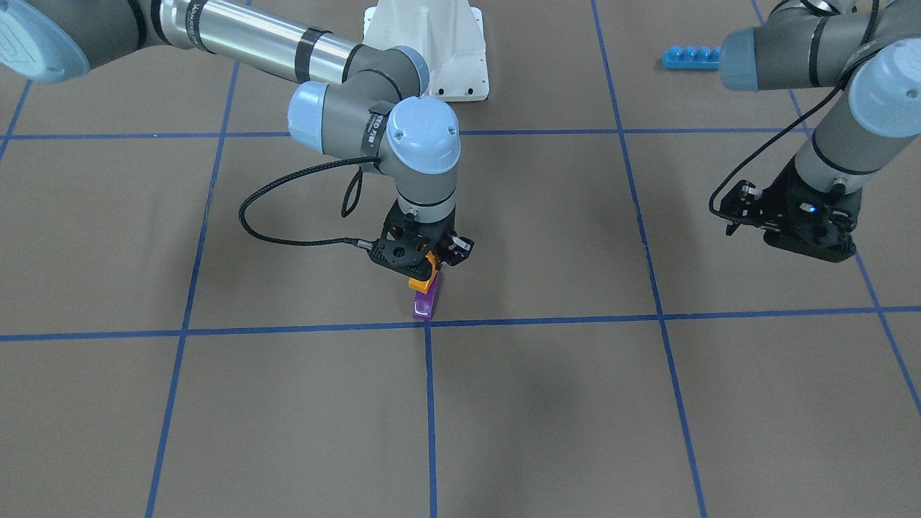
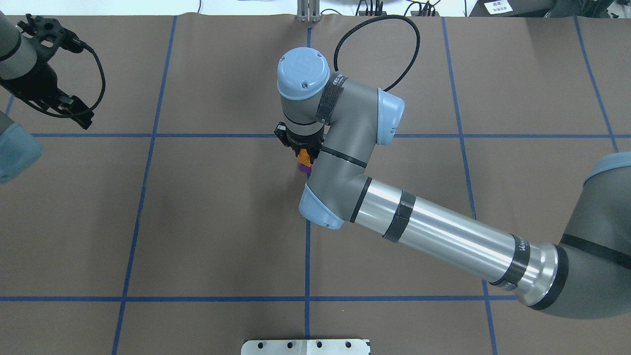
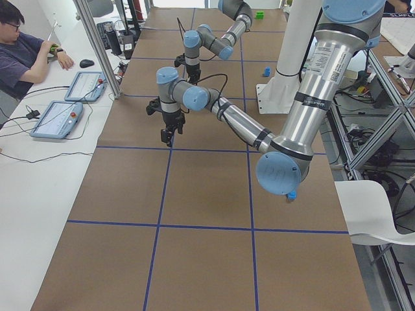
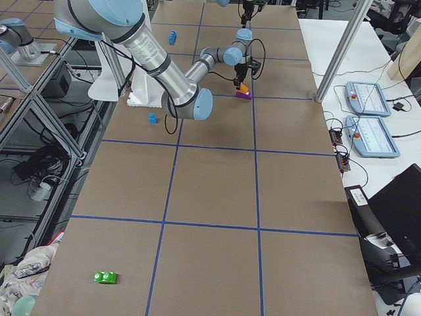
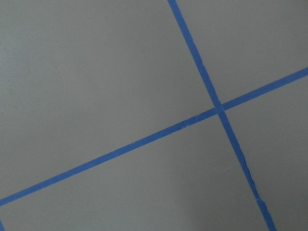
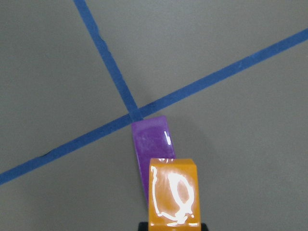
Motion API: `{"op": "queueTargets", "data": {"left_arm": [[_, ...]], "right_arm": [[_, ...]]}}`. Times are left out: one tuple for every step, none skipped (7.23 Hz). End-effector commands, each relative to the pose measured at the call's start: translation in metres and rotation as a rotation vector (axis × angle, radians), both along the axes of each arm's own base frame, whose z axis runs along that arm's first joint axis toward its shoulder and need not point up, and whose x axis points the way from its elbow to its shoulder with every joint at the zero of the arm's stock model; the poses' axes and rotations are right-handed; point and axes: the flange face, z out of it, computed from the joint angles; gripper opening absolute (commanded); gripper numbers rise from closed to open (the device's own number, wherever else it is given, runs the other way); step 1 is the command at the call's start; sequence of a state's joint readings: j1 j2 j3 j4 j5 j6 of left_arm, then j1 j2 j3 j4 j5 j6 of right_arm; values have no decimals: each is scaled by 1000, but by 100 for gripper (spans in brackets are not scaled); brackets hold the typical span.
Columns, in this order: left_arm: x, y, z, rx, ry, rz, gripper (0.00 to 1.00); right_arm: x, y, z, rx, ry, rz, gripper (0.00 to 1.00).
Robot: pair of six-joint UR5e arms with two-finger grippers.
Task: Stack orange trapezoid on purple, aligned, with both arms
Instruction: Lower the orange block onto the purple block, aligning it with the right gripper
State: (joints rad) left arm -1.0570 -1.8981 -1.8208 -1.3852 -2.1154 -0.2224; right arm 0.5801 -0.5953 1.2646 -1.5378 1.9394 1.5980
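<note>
The orange trapezoid [image 1: 423,279] is held in my right gripper [image 1: 432,267], which is shut on it. It hangs directly over the purple brick [image 1: 424,305], which lies on the table beside a blue tape crossing. I cannot tell whether the two bricks touch. In the right wrist view the orange trapezoid [image 6: 172,197] covers the near end of the purple brick [image 6: 153,142]. Both also show in the overhead view, the orange trapezoid [image 2: 305,157] above the purple brick [image 2: 303,169]. My left gripper [image 1: 811,248] is open and empty, far off to the side above bare table.
A long blue four-stud brick [image 1: 691,57] lies near my left arm's elbow. A small blue brick [image 4: 152,118] sits by the white robot base [image 1: 432,43]. A green brick [image 4: 105,277] lies at the table's far corner. An operator [image 3: 26,52] sits beside the table.
</note>
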Motion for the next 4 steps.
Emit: {"op": "queueTargets", "data": {"left_arm": [[0, 0, 1, -3, -1, -1, 100], [0, 0, 1, -4, -1, -2, 100], [0, 0, 1, -4, -1, -2, 100], [0, 0, 1, -4, -1, -2, 100]], "right_arm": [[-1, 0, 1, 3, -3, -1, 0], [-1, -1, 0, 9, -3, -4, 0], [-1, -1, 1, 30, 0, -18, 0], [-1, -1, 1, 31, 0, -19, 0]]}}
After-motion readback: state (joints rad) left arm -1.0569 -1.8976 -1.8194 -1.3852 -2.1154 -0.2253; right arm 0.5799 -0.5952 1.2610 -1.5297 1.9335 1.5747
